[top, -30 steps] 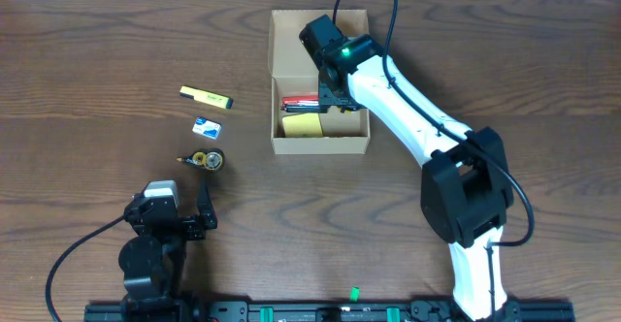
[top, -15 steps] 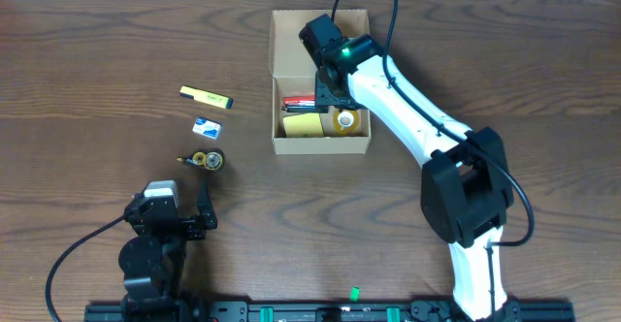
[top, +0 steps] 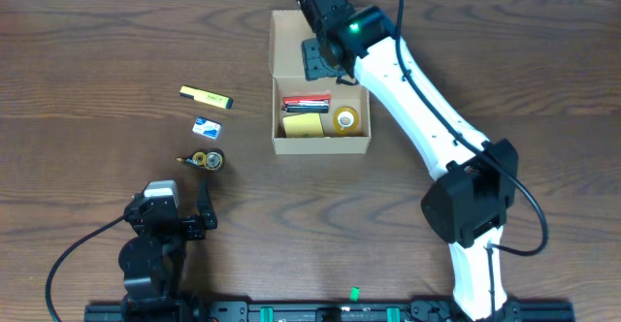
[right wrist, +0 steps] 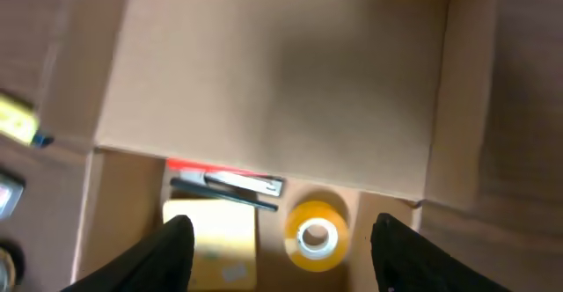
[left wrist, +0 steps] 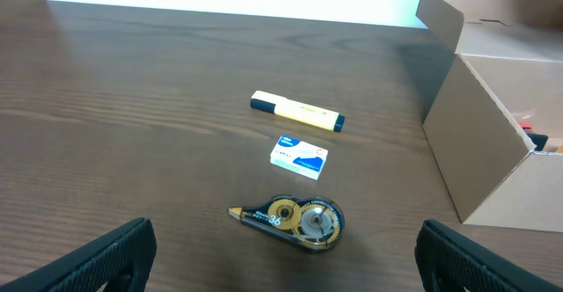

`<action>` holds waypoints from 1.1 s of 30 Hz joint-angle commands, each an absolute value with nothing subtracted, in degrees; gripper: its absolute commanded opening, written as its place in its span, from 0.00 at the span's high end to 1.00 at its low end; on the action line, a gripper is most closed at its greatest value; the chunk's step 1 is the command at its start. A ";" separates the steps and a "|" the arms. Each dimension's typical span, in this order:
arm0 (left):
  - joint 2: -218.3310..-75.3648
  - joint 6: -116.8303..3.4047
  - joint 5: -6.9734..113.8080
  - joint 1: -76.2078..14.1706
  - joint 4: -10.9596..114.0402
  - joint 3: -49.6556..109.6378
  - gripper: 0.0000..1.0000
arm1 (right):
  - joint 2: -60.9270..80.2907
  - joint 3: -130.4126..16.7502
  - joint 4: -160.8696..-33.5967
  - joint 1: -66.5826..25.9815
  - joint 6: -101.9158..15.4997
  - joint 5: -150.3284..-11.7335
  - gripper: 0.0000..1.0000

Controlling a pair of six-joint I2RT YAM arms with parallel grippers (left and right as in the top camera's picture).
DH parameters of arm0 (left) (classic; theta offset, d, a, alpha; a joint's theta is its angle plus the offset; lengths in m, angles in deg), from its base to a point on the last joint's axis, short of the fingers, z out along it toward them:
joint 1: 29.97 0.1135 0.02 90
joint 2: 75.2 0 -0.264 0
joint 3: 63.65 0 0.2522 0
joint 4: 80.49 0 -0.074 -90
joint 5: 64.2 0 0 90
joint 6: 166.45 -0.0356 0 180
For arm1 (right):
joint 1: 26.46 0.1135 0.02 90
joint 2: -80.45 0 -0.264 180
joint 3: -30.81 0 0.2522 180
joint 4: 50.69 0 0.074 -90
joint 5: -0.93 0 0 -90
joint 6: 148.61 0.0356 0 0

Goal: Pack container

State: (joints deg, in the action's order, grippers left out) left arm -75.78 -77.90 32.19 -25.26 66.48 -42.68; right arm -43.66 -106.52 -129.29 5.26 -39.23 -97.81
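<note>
Both our tools gape empty, left tool over the desk, right tool above the box, mouth up, flap on its far long side.

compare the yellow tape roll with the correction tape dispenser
The tape roll lies inside the cardboard box; the correction tape dispenser lies outside, to its left. The roll is a plain yellow ring; the dispenser is a dark case with a pointed tip. Both lie flat.
</note>
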 commanded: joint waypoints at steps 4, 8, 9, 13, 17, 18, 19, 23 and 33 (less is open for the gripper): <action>-75.45 -77.55 31.56 -25.50 66.11 -43.95 0.05 | -43.51 -111.20 -135.32 5.04 -55.86 -93.48 0.33; -75.45 -77.55 31.56 -25.50 66.11 -43.95 0.05 | -43.51 -112.66 -135.82 5.04 -60.06 -93.46 0.32; -75.45 -77.55 31.56 -25.50 66.11 -43.95 0.05 | -43.51 -112.71 -135.43 5.04 -60.87 -93.13 0.31; -75.45 -77.55 31.56 -25.50 66.11 -43.95 0.05 | -43.51 -112.71 -135.67 5.06 -64.28 -88.74 0.32; -75.45 -77.55 31.56 -25.50 66.11 -43.95 0.05 | -43.18 -112.71 -137.02 5.41 -64.26 -85.22 0.34; -75.45 -77.55 31.58 -25.50 66.11 -43.95 0.05 | -42.94 -112.69 -137.68 5.46 -64.26 -85.15 0.34; -75.45 -77.55 31.56 -25.50 66.11 -43.95 0.05 | -42.26 -112.64 -138.42 5.50 -64.26 -85.15 0.35; -75.45 -77.55 31.56 -25.50 66.11 -43.95 0.05 | -37.21 -110.28 -137.92 5.48 -64.26 -85.15 0.33; -75.45 -77.55 31.56 -25.50 66.11 -43.95 0.05 | -12.99 -81.96 -131.32 13.94 -61.37 -85.06 0.28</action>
State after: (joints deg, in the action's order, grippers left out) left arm -75.78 -77.90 32.22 -25.26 66.46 -42.68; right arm -16.58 -86.94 -131.82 11.91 -62.77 -85.50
